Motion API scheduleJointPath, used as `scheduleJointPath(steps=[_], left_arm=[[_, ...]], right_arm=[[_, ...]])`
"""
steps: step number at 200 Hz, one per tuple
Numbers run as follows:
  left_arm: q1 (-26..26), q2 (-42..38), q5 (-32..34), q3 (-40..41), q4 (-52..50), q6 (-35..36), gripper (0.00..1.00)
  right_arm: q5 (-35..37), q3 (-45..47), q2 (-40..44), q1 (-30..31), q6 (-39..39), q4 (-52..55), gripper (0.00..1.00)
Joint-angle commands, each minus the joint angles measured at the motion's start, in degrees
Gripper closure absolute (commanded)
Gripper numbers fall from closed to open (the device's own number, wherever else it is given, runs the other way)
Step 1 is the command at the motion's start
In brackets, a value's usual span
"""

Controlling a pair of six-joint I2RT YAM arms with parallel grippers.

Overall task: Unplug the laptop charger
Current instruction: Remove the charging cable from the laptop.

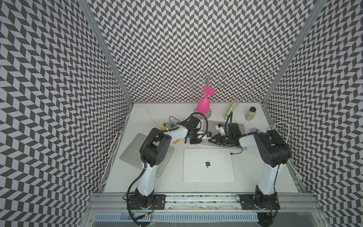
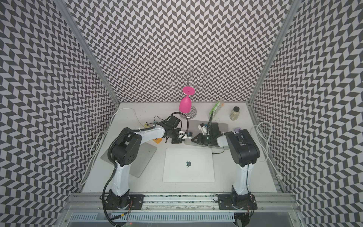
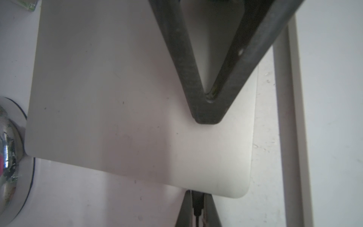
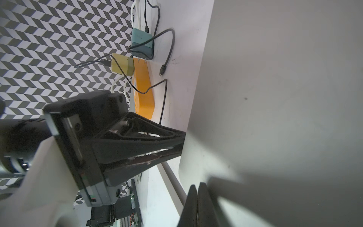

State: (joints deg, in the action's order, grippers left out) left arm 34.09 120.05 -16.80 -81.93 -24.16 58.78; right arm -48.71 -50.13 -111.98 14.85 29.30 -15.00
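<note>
Black charger plug (image 3: pixel 197 203) at laptop (image 3: pixel 137 98) edge

Soft, even light (wrist close-ups blurred)

Matt metal, bright chrome, plain plastic.
You're looking at a smooth, matt silver metal laptop lid (image 3: pixel 117 98), a mirror-glossy chrome stand base (image 3: pixel 7 153), and grainy, matt black plastic on the right gripper (image 3: pixel 208 116). The charger plug (image 3: pixel 197 202) looks like dark, dull plastic. The power strip (image 4: pixel 144 94) is smooth orange plastic, and the table (image 3: pixel 88 196) is matt white, lightly scuffed.
</note>
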Motion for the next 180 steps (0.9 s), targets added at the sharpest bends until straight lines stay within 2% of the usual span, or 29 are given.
scheduleJointPath(steps=[1, 24, 38, 87, 123, 158, 180], left_arm=[[-1.21, 2.71, 4.60, -0.70, -0.68, 0.98, 1.00], [-1.13, 0.58, 6.39, 3.37, 3.11, 7.71, 1.00], [-1.12, 0.16, 7.55, 3.82, 4.91, 8.36, 1.00], [-2.08, 2.30, 5.72, -1.85, 0.16, -1.67, 1.00], [-2.30, 3.91, 6.34, -4.73, -3.57, -3.70, 1.00], [-2.09, 2.28, 8.29, -1.73, -1.28, 0.19, 1.00], [-1.83, -1.30, 9.51, 4.33, 5.34, 7.06, 1.00]], right_arm=[[7.35, 1.18, -4.21, -0.44, -1.81, 6.91, 0.95], [8.05, 1.23, -3.93, -0.44, -2.52, 7.75, 0.95], [8.27, 1.15, -3.99, -0.44, -2.60, 8.04, 0.95], [8.48, 1.00, -4.56, -0.53, -2.61, 8.05, 0.95], [8.73, 1.00, -4.47, -0.61, -2.95, 8.32, 0.95], [8.81, 1.09, -4.56, -0.60, -3.11, 8.15, 0.95], [9.28, 1.09, -4.73, -0.70, -3.32, 8.32, 0.95]])
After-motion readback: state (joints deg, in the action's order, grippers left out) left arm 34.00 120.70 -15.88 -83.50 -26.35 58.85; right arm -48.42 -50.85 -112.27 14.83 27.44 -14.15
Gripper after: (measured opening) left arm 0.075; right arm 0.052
